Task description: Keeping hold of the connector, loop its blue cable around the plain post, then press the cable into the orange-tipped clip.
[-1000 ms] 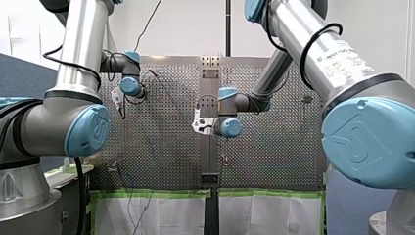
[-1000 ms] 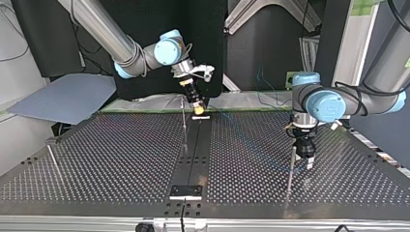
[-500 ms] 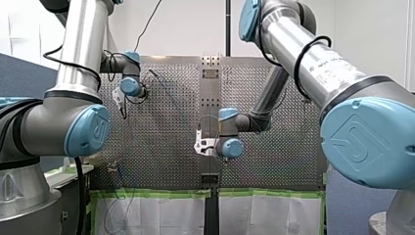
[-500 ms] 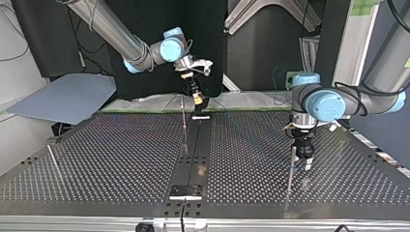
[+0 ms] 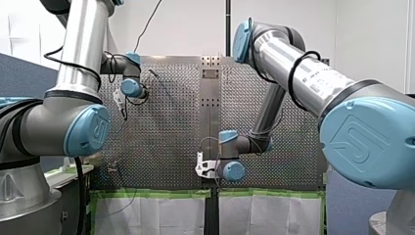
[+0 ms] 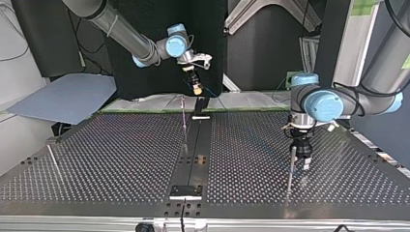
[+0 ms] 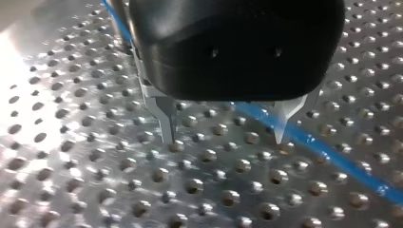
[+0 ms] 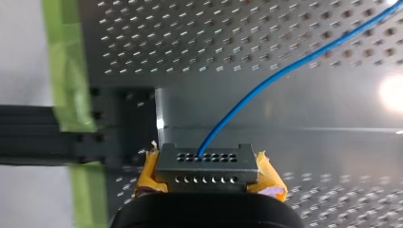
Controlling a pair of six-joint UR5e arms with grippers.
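You see a blue cable [image 7: 332, 157] leaving a grey connector [image 8: 206, 166] dotted with two rows of holes, between orange-yellow pads [image 8: 269, 174]. Your table [image 8: 237, 28] is silver and perforated, edged with green tape [image 8: 66, 71].

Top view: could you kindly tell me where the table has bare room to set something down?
Bare: the perforated field between the slanted rod and the centre strip. Crowded: the strip's far end, with the thin post and my right gripper; also around my left gripper.

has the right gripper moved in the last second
Yes. In the front view my right gripper, holding the connector, has moved down toward the small plate at the lower end of the centre strip.
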